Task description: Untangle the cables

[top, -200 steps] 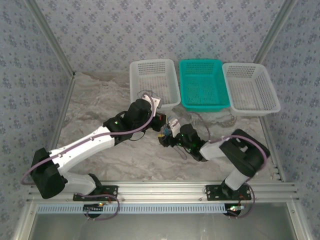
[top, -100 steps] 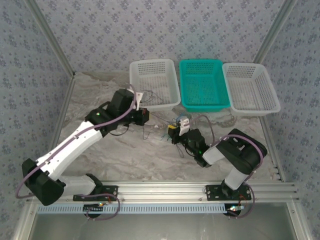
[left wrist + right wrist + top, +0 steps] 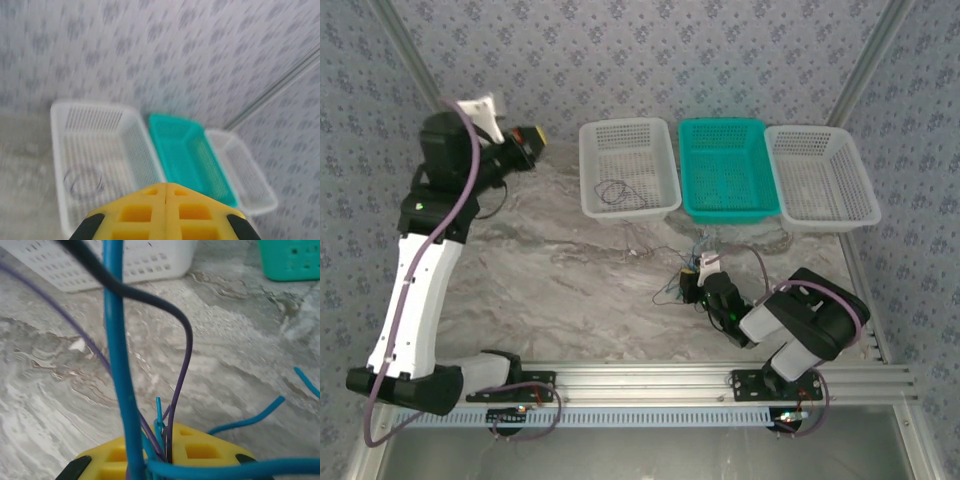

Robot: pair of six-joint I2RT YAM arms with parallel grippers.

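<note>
Several thin cables (image 3: 119, 355) in blue, black and purple are pinched tight between the yellow fingers (image 3: 200, 450) of the right gripper (image 3: 688, 285). They are held low over the marble table (image 3: 550, 290), in front of the teal basket (image 3: 723, 170). One dark cable loop (image 3: 615, 192) is seen lying inside the left white basket (image 3: 655, 150). The left gripper (image 3: 533, 140) is lifted high up by the wall, with its jaws pressed together and nothing between them. Another white basket (image 3: 820, 180) is set at the right.

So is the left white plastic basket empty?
No, not empty: the left white mesh basket holds a thin dark looped cable.
</note>
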